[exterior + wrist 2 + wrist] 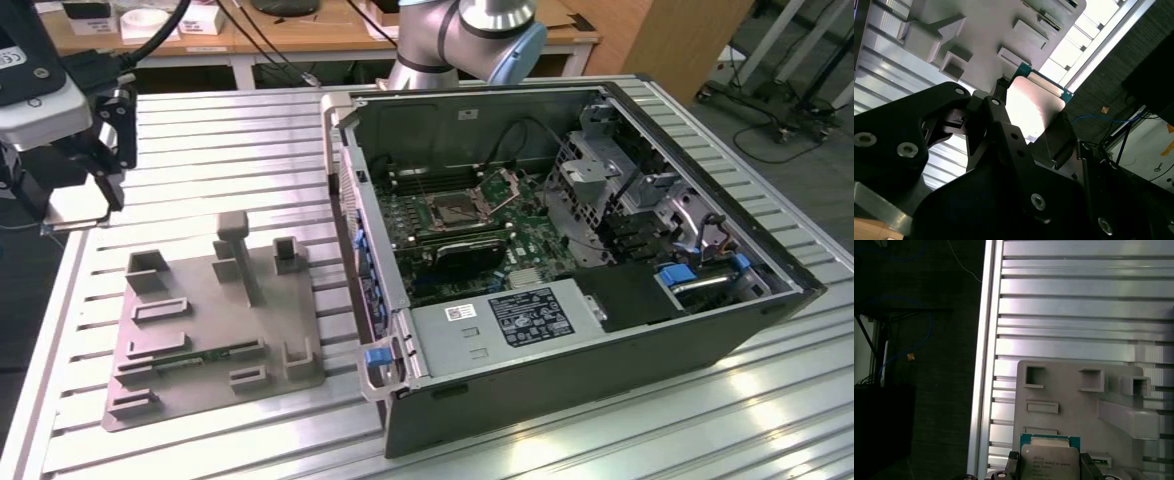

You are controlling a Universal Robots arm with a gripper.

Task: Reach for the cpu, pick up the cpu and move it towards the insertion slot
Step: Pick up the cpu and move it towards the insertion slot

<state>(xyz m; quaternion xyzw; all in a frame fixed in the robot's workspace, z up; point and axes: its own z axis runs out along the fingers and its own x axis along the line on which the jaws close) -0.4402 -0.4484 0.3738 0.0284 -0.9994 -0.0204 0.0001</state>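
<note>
My gripper (pixel 78 203) hangs at the exterior view's far left, above the table's edge and beyond the grey tray. It is shut on the cpu (pixel 74 212), a thin square chip with a pale metal face. In both wrist views the cpu (pixel 1049 463) (pixel 1030 106) sits clamped between the two black fingers (pixel 1088 466), lifted above the tray. The insertion slot (pixel 454 211) lies inside the open computer case, a silver-framed socket with a dark centre and its hinged plate raised. It is far off to the exterior view's right of the gripper.
The grey plastic tray (pixel 200 290) with upright blocks lies on the slatted metal table (pixel 240 130) below the gripper. The open computer case (pixel 574 370) has raised walls, cables and drive cages around the motherboard. The arm's base (pixel 461 40) stands behind the case.
</note>
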